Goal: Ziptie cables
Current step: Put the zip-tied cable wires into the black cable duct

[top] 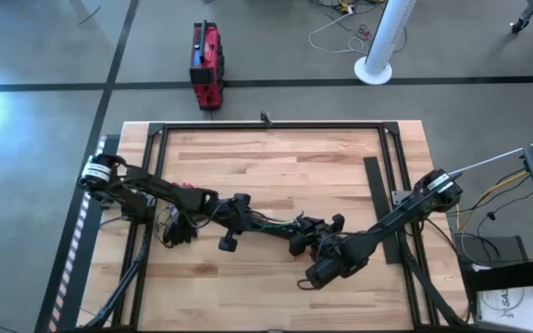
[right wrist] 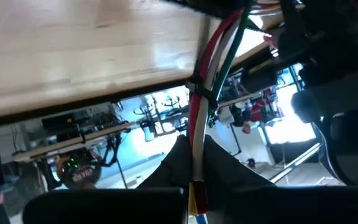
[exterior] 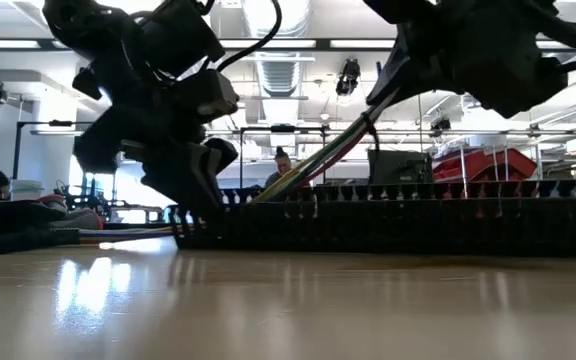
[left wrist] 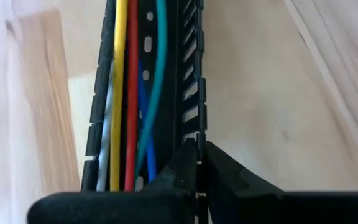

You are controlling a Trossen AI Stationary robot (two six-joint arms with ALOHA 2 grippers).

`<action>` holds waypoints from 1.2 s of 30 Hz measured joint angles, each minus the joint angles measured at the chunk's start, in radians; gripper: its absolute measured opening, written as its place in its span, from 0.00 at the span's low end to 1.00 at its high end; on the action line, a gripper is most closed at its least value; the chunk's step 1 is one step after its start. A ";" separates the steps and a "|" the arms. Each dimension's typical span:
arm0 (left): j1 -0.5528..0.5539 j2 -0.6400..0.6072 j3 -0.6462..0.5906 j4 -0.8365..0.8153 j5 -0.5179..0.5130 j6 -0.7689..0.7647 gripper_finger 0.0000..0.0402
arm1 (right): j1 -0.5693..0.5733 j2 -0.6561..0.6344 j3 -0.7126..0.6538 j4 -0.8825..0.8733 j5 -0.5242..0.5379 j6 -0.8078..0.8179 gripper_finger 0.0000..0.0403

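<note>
The cables (right wrist: 205, 74) are a bundle of thin white, red and green wires running between my two grippers (top: 276, 225). A thin black ziptie (right wrist: 199, 91) crosses the bundle. My right gripper (right wrist: 196, 149) is shut on the bundle, right of the table's middle (top: 308, 238). My left gripper (left wrist: 199, 152) is shut on a black slotted bar (left wrist: 191, 74) that carries yellow, red, blue and teal wires (left wrist: 126, 93). In the low view the bar (exterior: 398, 215) lies along the table, and the wires (exterior: 318, 160) climb out of it up to the right. My left gripper pinches one slotted side wall of the bar (left wrist: 199, 134) between its two fingers, which point along the bar. The bar rests on the table. My right gripper pinches the wire bundle (right wrist: 197, 127) between its two fingers, just below the ziptie, with the fingers pointing along the wires. The bundle is lifted clear and slants up from the bar.
A black metal frame (top: 391, 148) borders the wooden table top. A flat dark strip (top: 378, 190) lies at the right side. Bare wood (top: 266, 166) stretches toward the far edge. A red case (top: 206, 63) and a white pole base (top: 375, 69) stand on the floor beyond the table.
</note>
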 joint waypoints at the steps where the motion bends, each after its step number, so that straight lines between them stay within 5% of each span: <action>1: 0.000 -0.012 0.000 -0.025 0.005 -0.002 0.00 | 0.005 -0.002 0.000 -0.004 0.001 -0.003 0.00; 12: 0.016 -0.121 -0.001 -0.224 0.080 -0.073 0.00 | 0.084 -0.012 0.021 -0.093 -0.013 0.014 0.00; 25: 0.016 -0.110 -0.010 -0.207 0.128 -0.093 0.00 | 0.252 -0.012 0.017 -0.524 -0.169 0.378 0.00; 36: 0.018 -0.110 0.001 -0.160 0.128 -0.094 0.00 | 0.325 -0.012 -0.039 -0.531 -0.236 0.420 0.00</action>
